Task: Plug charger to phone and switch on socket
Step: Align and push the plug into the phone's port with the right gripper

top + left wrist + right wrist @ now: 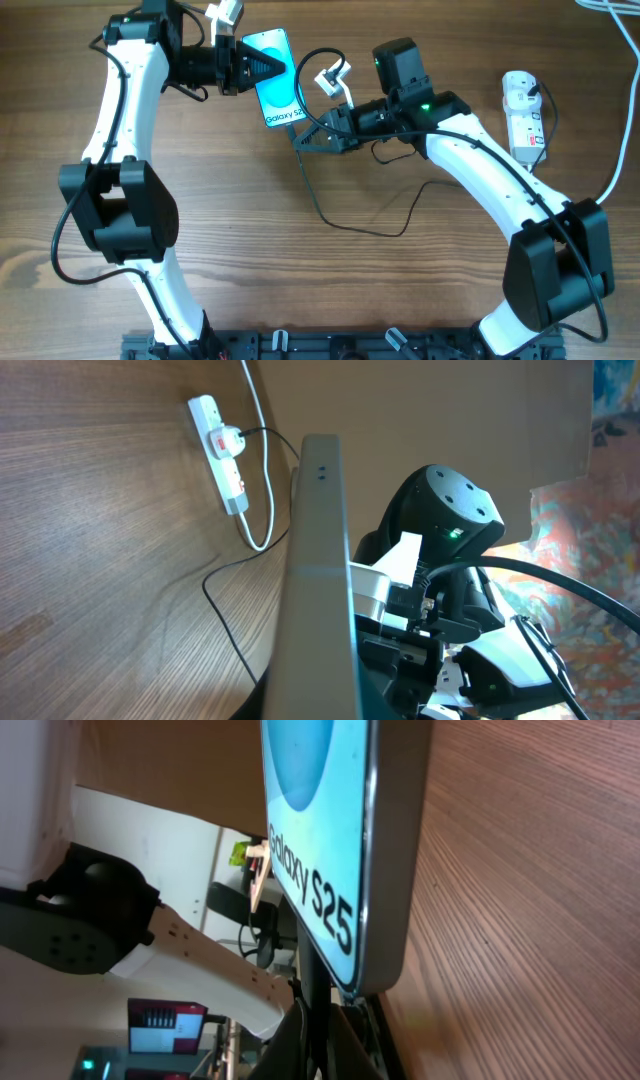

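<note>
Where the charger (pixel 360 230) loops beside the phone (pixel 280 100), socket (pixel 525 120) lies apart.

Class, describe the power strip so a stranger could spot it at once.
On the wooden table, look past the right arm's outer side. The power strip lies flat there. It is the only white elongated block, with a plug in it, unlike the thin black charger cable mid-table.

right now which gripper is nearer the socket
Right. The right gripper is at the bottom end of the phone, on the side toward the socket; the left gripper clamps the phone's far edge, farther away.
</note>
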